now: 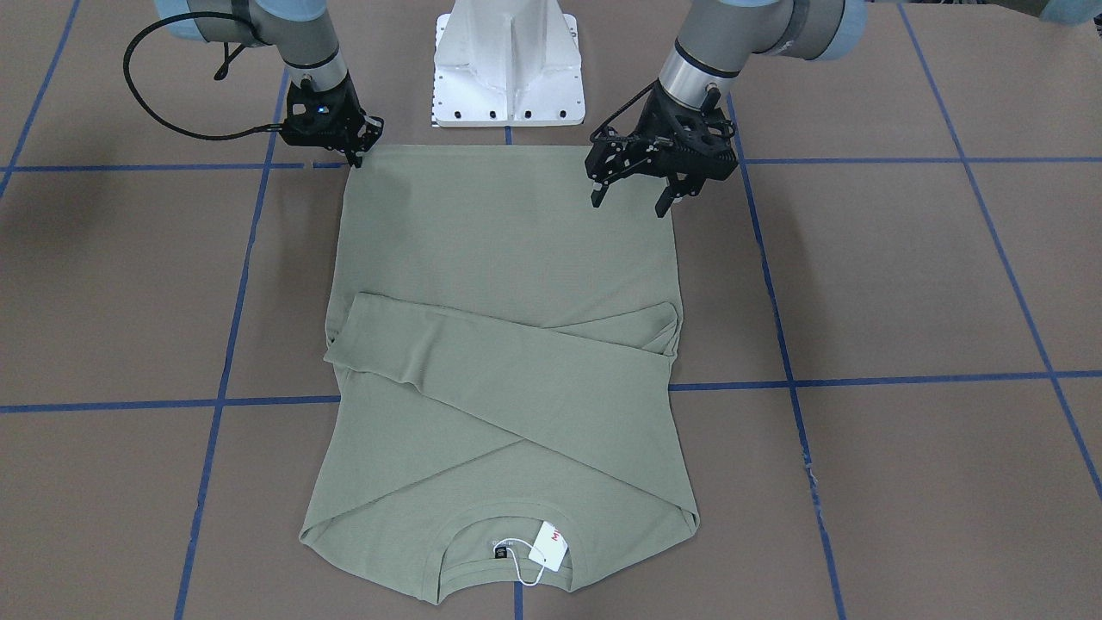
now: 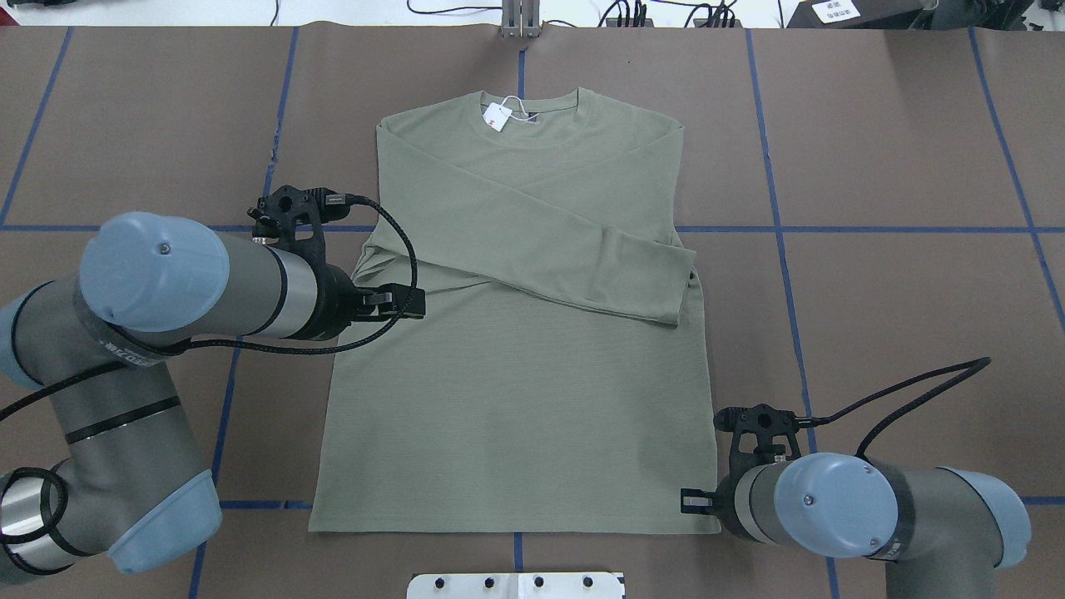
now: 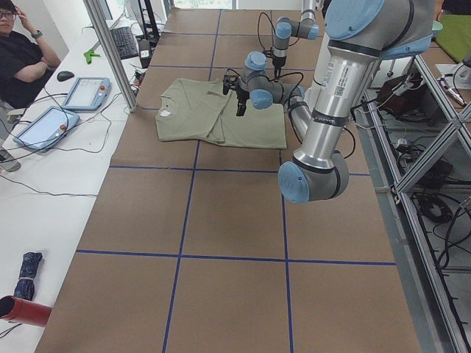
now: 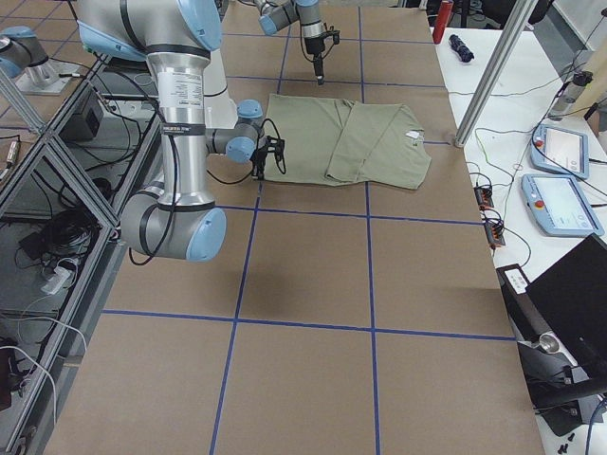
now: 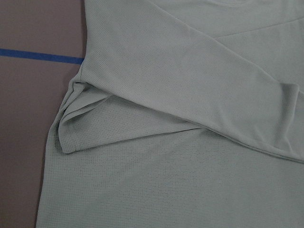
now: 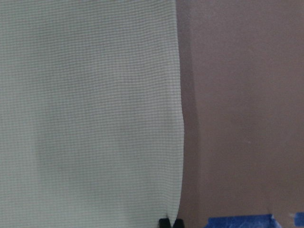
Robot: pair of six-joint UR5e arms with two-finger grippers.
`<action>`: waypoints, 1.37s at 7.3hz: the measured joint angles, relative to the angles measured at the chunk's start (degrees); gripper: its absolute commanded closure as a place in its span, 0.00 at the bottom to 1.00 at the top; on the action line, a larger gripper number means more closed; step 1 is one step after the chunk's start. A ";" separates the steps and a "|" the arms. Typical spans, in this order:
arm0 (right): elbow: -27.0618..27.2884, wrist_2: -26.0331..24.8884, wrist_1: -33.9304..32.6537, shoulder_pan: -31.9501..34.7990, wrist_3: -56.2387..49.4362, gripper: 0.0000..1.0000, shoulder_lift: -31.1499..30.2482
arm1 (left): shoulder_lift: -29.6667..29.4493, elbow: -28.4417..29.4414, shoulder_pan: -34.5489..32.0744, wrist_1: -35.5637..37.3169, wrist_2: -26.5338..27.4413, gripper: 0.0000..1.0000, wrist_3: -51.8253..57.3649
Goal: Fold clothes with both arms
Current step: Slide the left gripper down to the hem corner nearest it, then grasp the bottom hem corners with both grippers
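We saw a brown table cover point(image 1: 904, 275) crossed by blue tape lines point(image 1: 861, 380), a white pedestal base point(image 1: 508, 77) at its edge, and on the far-side bench a seated person point(image 3: 18, 55), a tablet point(image 3: 85, 93) and a keyboard point(image 3: 126, 42)

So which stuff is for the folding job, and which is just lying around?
For the job: green shirt, left gripper, right gripper.
Just lying around: tablet, keyboard, red tube.
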 measured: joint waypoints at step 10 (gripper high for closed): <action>4.67 -0.50 0.07 1.13 2.30 1.00 0.30 | 17.55 -4.92 22.96 0.30 7.59 0.03 -24.35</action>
